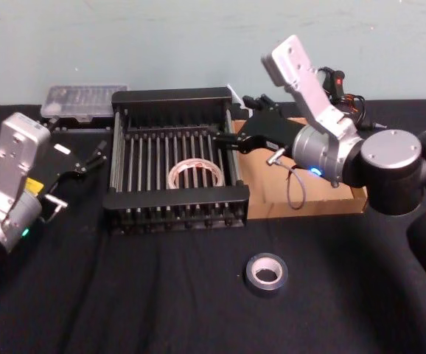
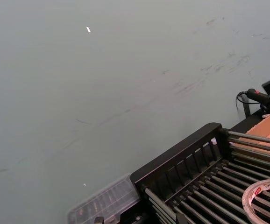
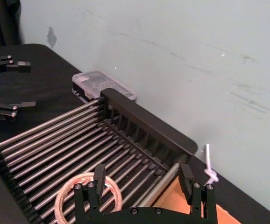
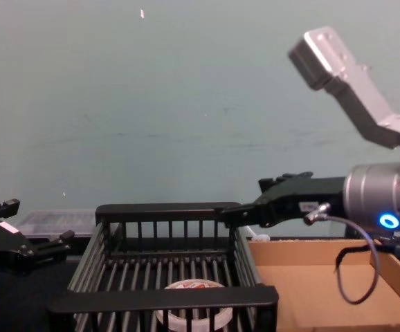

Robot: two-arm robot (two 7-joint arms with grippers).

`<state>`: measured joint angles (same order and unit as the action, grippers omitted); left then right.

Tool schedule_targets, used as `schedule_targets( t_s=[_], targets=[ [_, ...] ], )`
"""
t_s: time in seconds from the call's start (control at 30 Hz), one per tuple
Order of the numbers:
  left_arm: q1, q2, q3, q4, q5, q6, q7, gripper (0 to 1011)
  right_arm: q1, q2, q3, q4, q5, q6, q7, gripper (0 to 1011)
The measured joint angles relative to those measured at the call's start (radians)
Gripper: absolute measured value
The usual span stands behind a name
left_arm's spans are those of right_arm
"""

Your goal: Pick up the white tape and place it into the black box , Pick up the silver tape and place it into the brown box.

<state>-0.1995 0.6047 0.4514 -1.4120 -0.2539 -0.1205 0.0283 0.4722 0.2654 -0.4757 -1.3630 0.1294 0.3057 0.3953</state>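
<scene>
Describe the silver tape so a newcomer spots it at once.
Find the black box mid-table. In front of it, slightly right, the silver tape lies on the cloth. It is smaller, thicker and greyer than the white tape in the box.

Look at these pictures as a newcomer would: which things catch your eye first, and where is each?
The black box near the middle draws the eye, with the white tape lying flat on its bars. The right gripper hangs open over the box's right rim, beside the brown box; the left gripper sits open at the far left. The silver tape lies alone on the dark cloth in front.
</scene>
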Motion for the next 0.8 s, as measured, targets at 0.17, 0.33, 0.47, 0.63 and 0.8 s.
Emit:
schedule_targets(
  t_s=[0.17,0.33,0.47,0.63,0.8],
  targets=[
    [0.000,0.000,0.000,0.000,0.000,0.000,0.000,1001,-0.021,0.022,0.023,-0.048,0.009,0.014,0.000,1002],
    [0.000,0.000,0.000,0.000,0.000,0.000,0.000,1001,-0.048,0.054,0.044,-0.105,0.021,0.029,0.005,1003],
    [0.000,0.000,0.000,0.000,0.000,0.000,0.000,1001,-0.087,0.100,0.059,-0.169,0.026,0.041,0.012,1002],
    [0.000,0.000,0.000,0.000,0.000,0.000,0.000,1001,-0.141,0.148,0.081,-0.235,0.039,0.056,0.018,1003],
    [0.000,0.000,0.000,0.000,0.000,0.000,0.000,1001,-0.218,0.200,0.107,-0.312,0.055,0.073,0.018,1002]
  ],
)
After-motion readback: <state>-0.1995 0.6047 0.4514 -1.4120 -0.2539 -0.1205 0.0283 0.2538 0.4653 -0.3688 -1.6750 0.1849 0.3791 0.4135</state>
